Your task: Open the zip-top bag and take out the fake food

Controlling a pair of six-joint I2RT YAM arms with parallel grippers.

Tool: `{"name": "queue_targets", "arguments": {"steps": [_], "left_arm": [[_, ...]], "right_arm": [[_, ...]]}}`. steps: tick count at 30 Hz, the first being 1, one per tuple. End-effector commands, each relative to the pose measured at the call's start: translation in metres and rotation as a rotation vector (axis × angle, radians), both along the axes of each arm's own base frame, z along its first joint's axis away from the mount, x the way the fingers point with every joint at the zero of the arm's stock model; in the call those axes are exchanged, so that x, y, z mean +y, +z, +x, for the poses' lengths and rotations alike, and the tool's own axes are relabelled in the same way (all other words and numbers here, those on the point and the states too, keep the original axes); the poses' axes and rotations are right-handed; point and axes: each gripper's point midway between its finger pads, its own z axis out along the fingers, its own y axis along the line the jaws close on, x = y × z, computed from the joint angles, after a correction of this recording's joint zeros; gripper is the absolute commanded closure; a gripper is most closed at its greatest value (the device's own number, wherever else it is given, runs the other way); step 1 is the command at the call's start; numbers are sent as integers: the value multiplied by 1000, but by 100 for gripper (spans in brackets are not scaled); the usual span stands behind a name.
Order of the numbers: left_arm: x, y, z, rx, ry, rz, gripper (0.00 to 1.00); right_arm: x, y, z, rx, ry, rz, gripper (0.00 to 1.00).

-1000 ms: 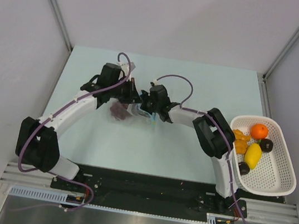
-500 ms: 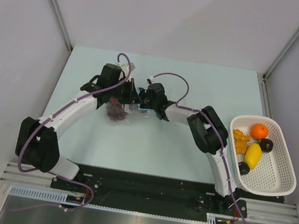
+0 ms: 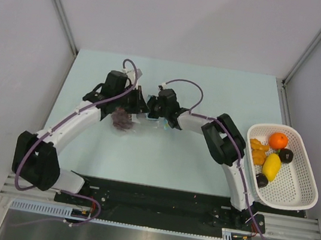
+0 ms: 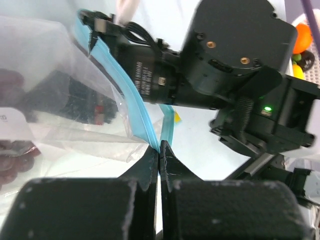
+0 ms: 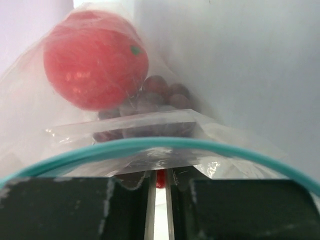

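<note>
zip-top bag (image 3: 130, 121) mid-table, squeezed between both grippers, teal zip strip (image 4: 136, 102) running roughly left-right. left gripper (image 4: 159, 159) clamped tight on strip. right gripper (image 5: 158, 176) nearly closed, fingers inside bag, past the strip. right wrist view shows red ball (image 5: 95, 60) and purple pieces (image 5: 162, 90) inside bag; overhead shows only purple blur.

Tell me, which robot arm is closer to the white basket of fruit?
Right. The right arm has its elbow just left of the basket; the left arm is farther left, beyond the zip-top bag.
</note>
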Motion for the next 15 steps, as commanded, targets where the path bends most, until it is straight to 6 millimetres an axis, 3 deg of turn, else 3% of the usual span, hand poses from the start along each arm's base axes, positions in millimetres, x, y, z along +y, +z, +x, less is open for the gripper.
{"name": "queue_targets", "arguments": {"steps": [1,8,13,15], "left_arm": [[19,15,1,-69,66,10,100],[45,9,2,-73,143,17,100],[45,19,0,-109,119,14,100],[41,25,-2,-120,94,2,100]], "right_arm": [[-6,51,-10,-83,43,-10,89],[-23,89,-32,-125,77,-87,94],[-30,102,-48,-152,87,-148,94],[-26,103,-49,-136,87,-126,89]]}}
